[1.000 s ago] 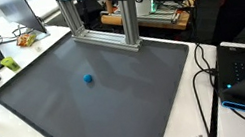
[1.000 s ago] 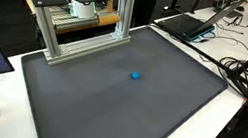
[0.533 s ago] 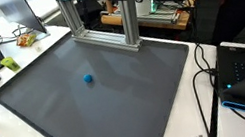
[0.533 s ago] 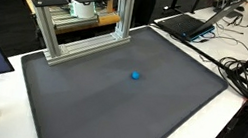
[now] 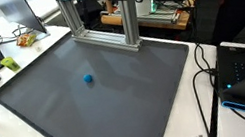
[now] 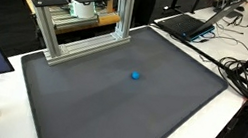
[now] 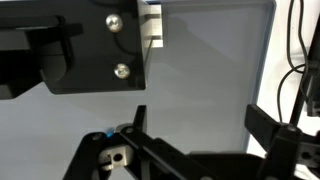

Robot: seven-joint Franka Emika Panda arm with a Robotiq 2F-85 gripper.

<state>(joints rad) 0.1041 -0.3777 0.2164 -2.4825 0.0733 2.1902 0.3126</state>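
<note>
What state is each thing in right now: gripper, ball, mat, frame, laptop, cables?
gripper: open, jaws wide apart, holding nothing.
blue ball: lying free on the mat, nothing touching it.
grey mat: lying flat.
aluminium frame: standing upright at the mat's far edge.
laptop: lid open.
cables: lying loose beside the mat.

An aluminium frame (image 6: 124, 18) stands at the edge of the grey mat (image 6: 106, 117); a laptop (image 6: 187, 27) and cables (image 6: 240, 73) lie beside it.

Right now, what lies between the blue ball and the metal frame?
Only bare grey mat lies between the blue ball and the metal frame, as both exterior views show.
</note>
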